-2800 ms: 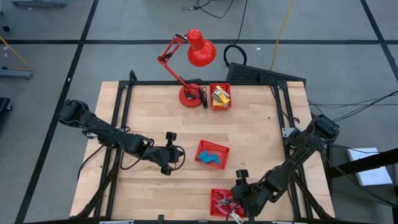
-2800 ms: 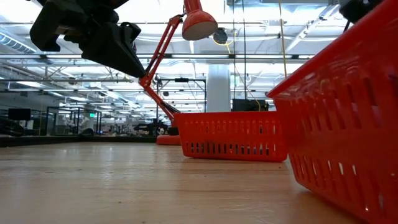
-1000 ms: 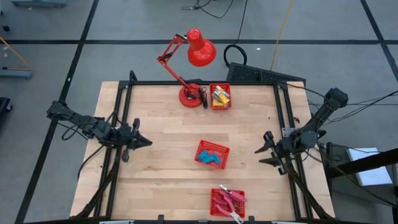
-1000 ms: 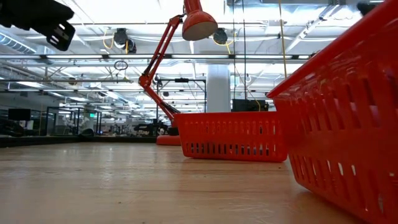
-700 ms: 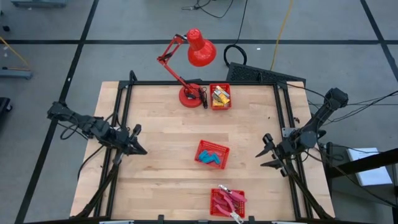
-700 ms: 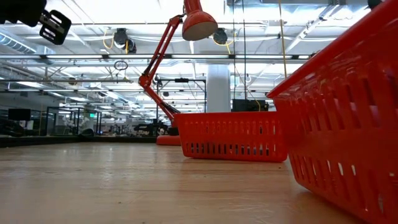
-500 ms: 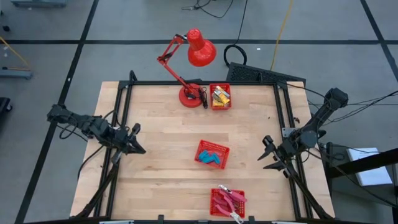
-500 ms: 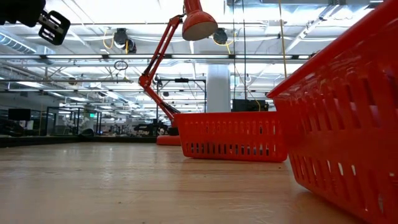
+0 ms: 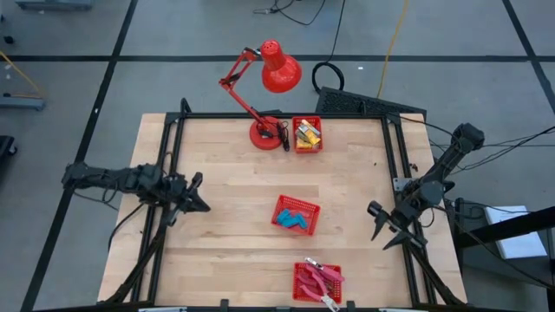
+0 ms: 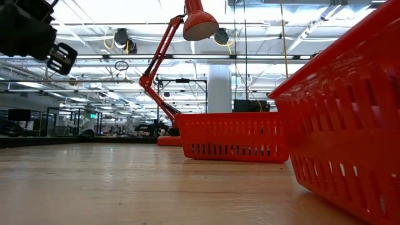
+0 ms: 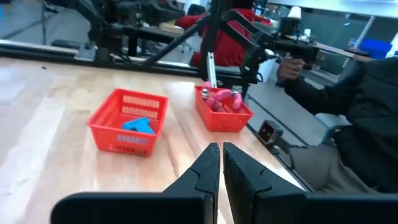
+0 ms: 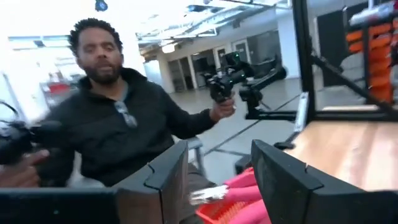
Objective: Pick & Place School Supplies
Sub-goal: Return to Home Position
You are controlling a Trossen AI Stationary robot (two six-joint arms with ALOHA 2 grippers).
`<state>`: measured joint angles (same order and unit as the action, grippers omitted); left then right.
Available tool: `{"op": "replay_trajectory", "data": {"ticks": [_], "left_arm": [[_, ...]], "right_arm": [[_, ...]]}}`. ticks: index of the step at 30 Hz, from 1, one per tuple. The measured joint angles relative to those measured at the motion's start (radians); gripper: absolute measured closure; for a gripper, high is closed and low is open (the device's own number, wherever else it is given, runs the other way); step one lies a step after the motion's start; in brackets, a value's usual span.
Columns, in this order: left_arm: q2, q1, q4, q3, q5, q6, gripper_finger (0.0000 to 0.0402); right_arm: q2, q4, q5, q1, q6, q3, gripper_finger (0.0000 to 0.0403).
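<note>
Three red mesh baskets stand on the wooden table (image 9: 225, 251). The centre basket (image 9: 297, 214) holds light-blue blocks (image 11: 138, 125). The far one (image 9: 307, 134) holds yellow pieces. The near one (image 9: 316, 282) holds red-handled pliers (image 11: 219, 102). My left gripper (image 9: 204, 206) hovers shut over the table's left side, pointing toward the centre basket, with nothing between its fingers (image 11: 219, 163). My right gripper (image 9: 381, 229) hangs open at the table's right edge, empty (image 12: 217, 180), turned toward the near basket.
A red desk lamp (image 9: 270, 76) stands at the far edge beside the yellow-piece basket. A black frame (image 9: 173, 147) runs along the table's sides. A person (image 12: 106, 118) holding hand-held controllers sits beyond the near edge. Bare wood lies between the baskets and both arms.
My left gripper, still shut, has risen a little over the table's left side while its arm folded back. My right gripper has swung back from the near basket to the right edge and stays open. The baskets have not moved.
</note>
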<state>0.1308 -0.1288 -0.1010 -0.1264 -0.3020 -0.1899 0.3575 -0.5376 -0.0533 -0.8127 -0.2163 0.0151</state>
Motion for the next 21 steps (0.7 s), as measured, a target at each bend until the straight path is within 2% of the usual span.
{"op": "replay_trajectory", "data": {"ticks": [3, 6, 8, 13, 15, 19, 21], "left_arm": [[-0.015, 0.083, -0.001, 0.005, -0.069, 0.032, 0.0380], [-0.015, 0.173, -0.002, 0.005, -0.142, 0.049, 0.0380], [-0.014, 0.235, -0.002, 0.005, -0.178, 0.071, 0.0380], [-0.010, 0.394, -0.008, 0.005, -0.280, 0.130, 0.0380], [-0.005, 0.453, -0.009, 0.005, -0.324, 0.153, 0.0380], [-0.001, 0.557, -0.008, 0.005, -0.355, 0.208, 0.0380], [0.001, 0.600, -0.009, 0.005, -0.370, 0.210, 0.0380]], "right_arm": [[-0.014, 0.080, -0.015, 0.012, 0.097, 0.000, 0.0236], [-0.019, 0.090, -0.145, 0.064, 0.126, 0.000, 0.0236], [-0.020, 0.094, -0.163, 0.119, 0.148, 0.000, 0.0236], [-0.019, 0.104, -0.072, 0.310, 0.183, 0.000, 0.0236], [-0.019, 0.102, -0.073, 0.388, 0.201, 0.000, 0.0236], [-0.019, 0.103, -0.060, 0.526, 0.228, 0.000, 0.0236], [-0.022, 0.098, -0.004, 0.575, 0.230, 0.000, 0.0236]]}}
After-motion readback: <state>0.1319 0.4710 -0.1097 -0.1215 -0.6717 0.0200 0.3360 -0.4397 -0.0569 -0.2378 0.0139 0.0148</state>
